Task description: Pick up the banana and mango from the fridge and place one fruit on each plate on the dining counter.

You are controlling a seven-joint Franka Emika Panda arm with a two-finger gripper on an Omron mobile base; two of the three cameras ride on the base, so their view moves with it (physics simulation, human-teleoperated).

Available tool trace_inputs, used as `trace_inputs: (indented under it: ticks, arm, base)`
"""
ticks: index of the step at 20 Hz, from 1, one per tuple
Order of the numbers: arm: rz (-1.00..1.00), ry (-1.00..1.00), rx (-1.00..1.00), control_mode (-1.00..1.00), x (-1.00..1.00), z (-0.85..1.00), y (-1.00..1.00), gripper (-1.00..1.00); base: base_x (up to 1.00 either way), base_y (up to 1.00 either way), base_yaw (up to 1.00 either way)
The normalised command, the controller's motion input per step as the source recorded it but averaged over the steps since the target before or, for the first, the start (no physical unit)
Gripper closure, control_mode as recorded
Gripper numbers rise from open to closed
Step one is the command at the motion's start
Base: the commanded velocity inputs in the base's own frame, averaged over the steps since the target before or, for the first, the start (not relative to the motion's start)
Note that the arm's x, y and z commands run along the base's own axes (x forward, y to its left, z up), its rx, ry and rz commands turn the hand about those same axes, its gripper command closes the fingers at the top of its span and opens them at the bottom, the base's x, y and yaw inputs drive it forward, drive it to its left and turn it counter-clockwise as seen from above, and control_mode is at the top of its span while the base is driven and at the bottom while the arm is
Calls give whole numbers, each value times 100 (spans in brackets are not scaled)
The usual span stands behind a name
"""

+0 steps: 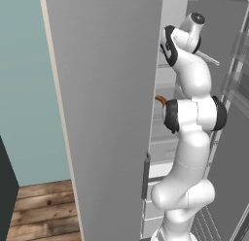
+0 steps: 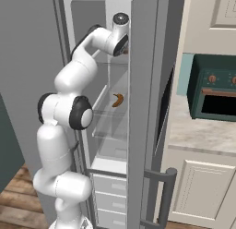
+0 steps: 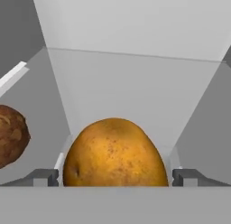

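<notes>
A home kitchen: open grey fridge (image 2: 138,85), cream cabinets (image 2: 203,186), teal oven (image 2: 214,92), wooden floor (image 1: 46,211).

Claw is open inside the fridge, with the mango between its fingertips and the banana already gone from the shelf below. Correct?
Not quite: the banana lies on a fridge shelf, as the right base view shows. The rest holds: the open claw has the mango between its fingertips.

The mango (image 3: 115,153) is sitting inside the fridge (image 2: 110,145), between the fingertips (image 3: 43,177). A second item (image 3: 11,135) is lying to its left. The banana (image 2: 118,100) is resting on a lower shelf.
</notes>
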Motion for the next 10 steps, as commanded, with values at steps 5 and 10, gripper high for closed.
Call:
trace_inputs:
  ticks: [5, 10]
  arm:
    - [0, 0, 0, -100, 5, 1, 0, -100]
    - [0, 0, 0, -100, 0, 0, 0, -100]
  base:
    - [0, 0, 0]
    - [0, 0, 0]
